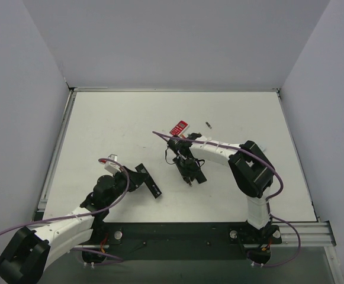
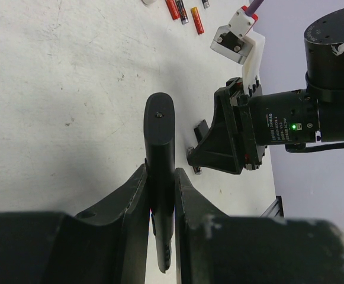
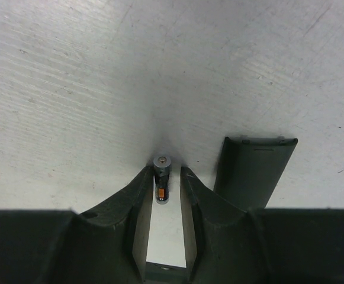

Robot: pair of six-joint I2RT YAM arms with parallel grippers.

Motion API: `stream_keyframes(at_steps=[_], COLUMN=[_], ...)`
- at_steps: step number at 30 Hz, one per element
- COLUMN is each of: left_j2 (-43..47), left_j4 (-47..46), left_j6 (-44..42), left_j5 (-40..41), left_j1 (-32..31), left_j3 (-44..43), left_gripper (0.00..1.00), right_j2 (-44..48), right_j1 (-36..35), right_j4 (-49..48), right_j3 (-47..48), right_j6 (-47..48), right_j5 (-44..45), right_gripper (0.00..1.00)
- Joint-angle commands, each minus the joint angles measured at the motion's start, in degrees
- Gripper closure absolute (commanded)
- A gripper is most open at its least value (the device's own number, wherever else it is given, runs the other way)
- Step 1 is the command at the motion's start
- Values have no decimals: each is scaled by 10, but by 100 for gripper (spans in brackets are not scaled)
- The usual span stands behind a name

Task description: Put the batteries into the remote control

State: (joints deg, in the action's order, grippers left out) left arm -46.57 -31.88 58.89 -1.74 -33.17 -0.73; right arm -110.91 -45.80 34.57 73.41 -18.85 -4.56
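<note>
My left gripper is shut on the long black remote control, which sticks out past its fingertips above the table; from above the gripper is at centre left. My right gripper is down at the table with its jaws a little apart. A battery lies between its fingertips, touching the left finger, with a gap to the right one. From above this gripper is near the middle. Several reddish-orange batteries lie farther back on the table.
A black battery cover lies flat just right of my right gripper's fingers. A lone dark battery rests behind the right arm. The right arm's black wrist is close to the remote's right side. Grey walls enclose the table.
</note>
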Motion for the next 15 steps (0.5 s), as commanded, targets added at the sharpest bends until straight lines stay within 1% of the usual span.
stream_keyframes(at_steps=[1,9,11,15], left_j2=[11,16,14,15], left_j4=[-11,-6,-7,-8], left_j6=[2,3,4,7], left_j5=[-5,-4,-5,-5], left_j1=[3,3,3,3], left_j3=[7,7,7,7], left_gripper=[100,100,100,100], right_j2=[-21,-42,-45,-48], right_j1=[-5,-8,-9,-9], right_j4=[47,46,46,45], right_j3=[23,46,50,52], right_j6=[4,6,5,6], right_j5=[-1,-5,-6,-4], right_gripper=[79,80,83,84])
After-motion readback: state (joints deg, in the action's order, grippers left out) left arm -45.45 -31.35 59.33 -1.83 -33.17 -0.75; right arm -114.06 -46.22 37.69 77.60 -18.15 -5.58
